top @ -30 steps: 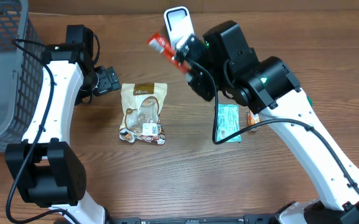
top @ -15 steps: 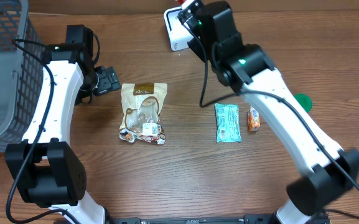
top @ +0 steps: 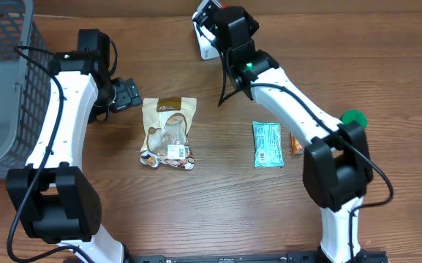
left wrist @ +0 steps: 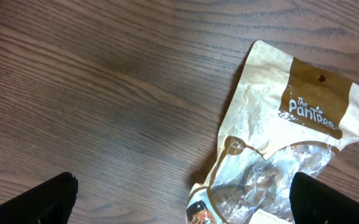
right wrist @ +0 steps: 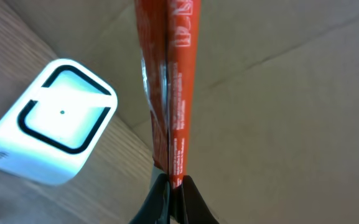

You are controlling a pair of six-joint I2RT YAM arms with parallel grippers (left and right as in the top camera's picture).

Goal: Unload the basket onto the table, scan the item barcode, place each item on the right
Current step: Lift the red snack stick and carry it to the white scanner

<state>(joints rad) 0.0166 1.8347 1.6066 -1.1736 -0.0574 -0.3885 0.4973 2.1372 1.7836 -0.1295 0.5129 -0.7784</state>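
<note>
Since the earlier frames the right arm has swung from mid-table to the far edge, carrying the red packet (right wrist: 167, 74) with it; the left arm has not shifted. The right gripper (right wrist: 173, 185) is pinched closed on one end of the packet, which juts straight out from the fingertips, edge-on, near the white barcode scanner (right wrist: 50, 121) at the far edge of the wooden table (top: 218, 212). The left gripper (left wrist: 182, 200) is spread wide, holds nothing and hangs over the upper left of the Pantree snack bag (top: 168, 135). A teal packet (top: 267, 144) and an orange packet (top: 296, 145) lie side by side right of the bag. A plastic basket (top: 2, 88) stands at far left.
</note>
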